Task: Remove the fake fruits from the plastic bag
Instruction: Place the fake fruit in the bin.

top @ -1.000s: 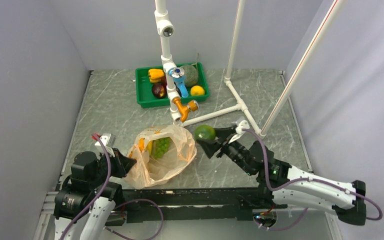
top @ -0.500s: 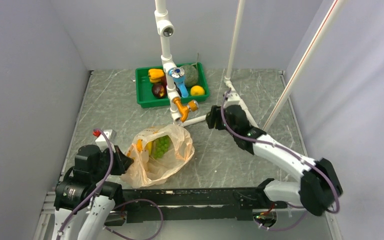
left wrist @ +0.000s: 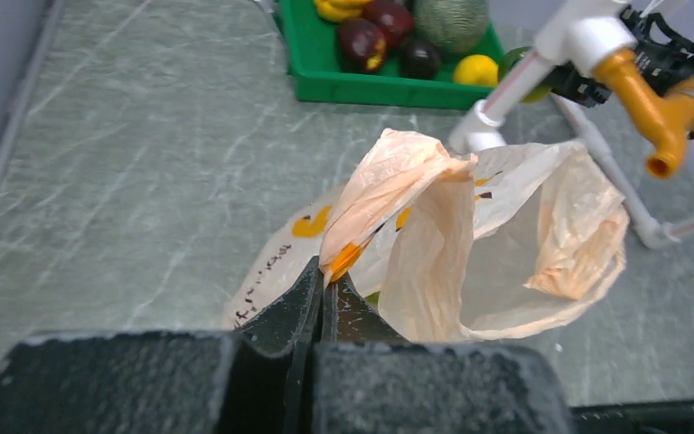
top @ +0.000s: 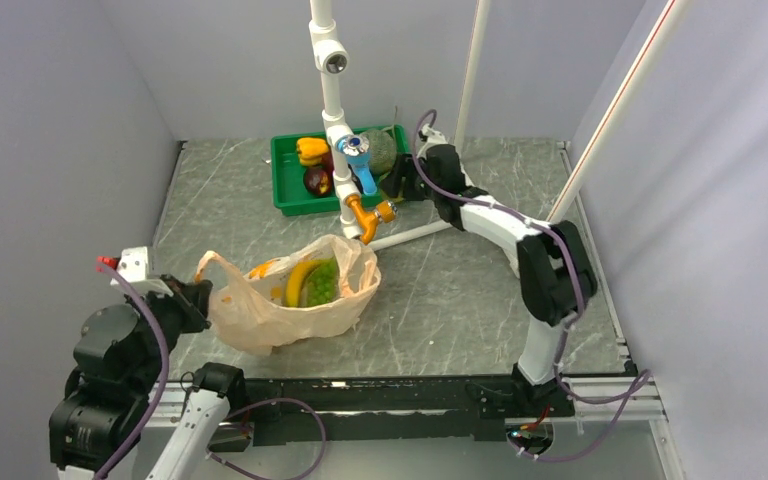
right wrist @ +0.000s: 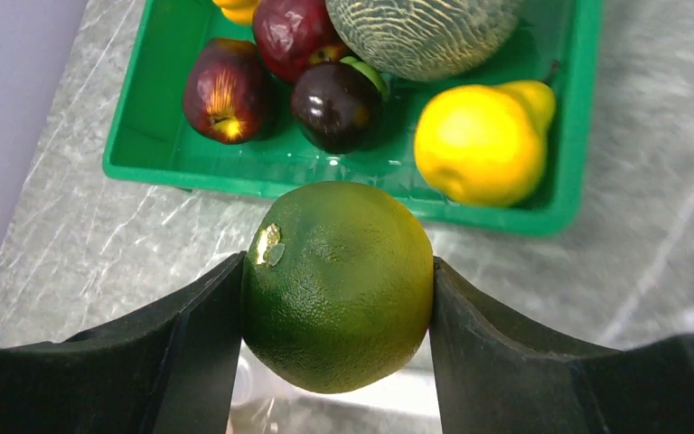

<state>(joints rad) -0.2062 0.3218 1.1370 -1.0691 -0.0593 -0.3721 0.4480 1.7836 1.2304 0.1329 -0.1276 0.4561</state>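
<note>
The peach plastic bag (top: 285, 305) lies near the front left, mouth gaping toward the back. My left gripper (left wrist: 325, 274) is shut on its handle loop (top: 210, 266) and holds it stretched to the left. Inside the plastic bag (left wrist: 506, 244) lie a green grape bunch (top: 323, 284) and a yellow banana (top: 300, 280). My right gripper (right wrist: 336, 289) is shut on a green round fake fruit (right wrist: 336, 285) just in front of the green tray (right wrist: 542, 212). From the top view, the right gripper (top: 398, 184) sits at the tray's near right corner.
The green tray (top: 288, 202) at the back holds a maroon apple (right wrist: 224, 90), a dark plum (right wrist: 336, 104), a yellow pear (right wrist: 483, 140), a netted melon (right wrist: 425, 27) and a yellow pepper (top: 311, 150). A white pipe frame with an orange nozzle (top: 365, 215) stands between tray and bag.
My right arm swung from beside the bag to the far tray, carrying the green fruit. My left gripper pulled the bag handle left, stretching the bag open.
</note>
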